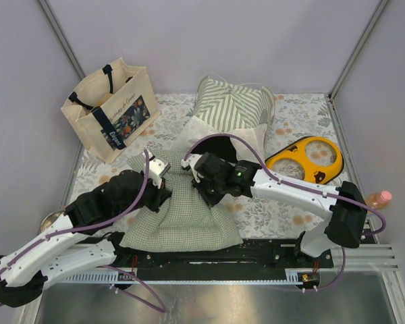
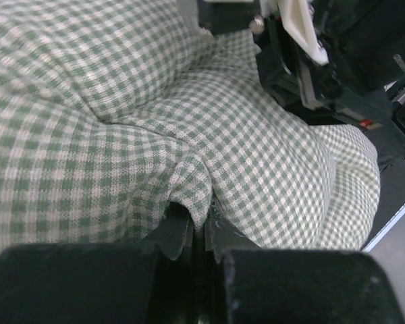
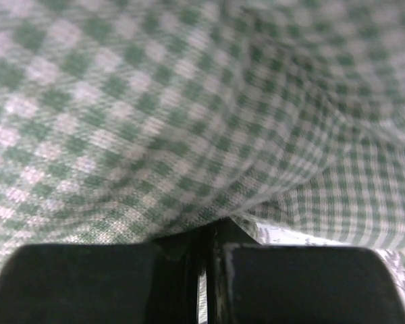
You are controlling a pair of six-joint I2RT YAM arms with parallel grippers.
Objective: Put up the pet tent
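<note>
Tent (image 1: 233, 101): standing open at the back centre of the table (image 1: 270, 216), against the rear wall and well apart from both grippers.
Tent facing: the white lacy flap side lies toward the arms, so I judge the door faces the near edge. The striped top bulges upward.
Tent long axis: its widest spread seems to run left to right across the table, but I cannot be sure.
Cushion (image 1: 182, 216): green checked, held up off the table just in front of the tent, with its middle bunched up between the two grippers.
Left gripper (image 2: 199, 226): clamped on a fold at the left of the cushion's middle.
Right gripper (image 3: 206, 233): clenched on the right of the cushion's middle, close beside the left one.
Step in hand: apparently lifting the cushion to bring it to the tent.
Doing it well: raise both arms together at an even height and hold their spacing so the fold does not tear free. Clear the flaps before going forward.
Tote bag (image 1: 111, 108): upright at the back left.
Yellow double bowl (image 1: 307, 158): to the right.
</note>
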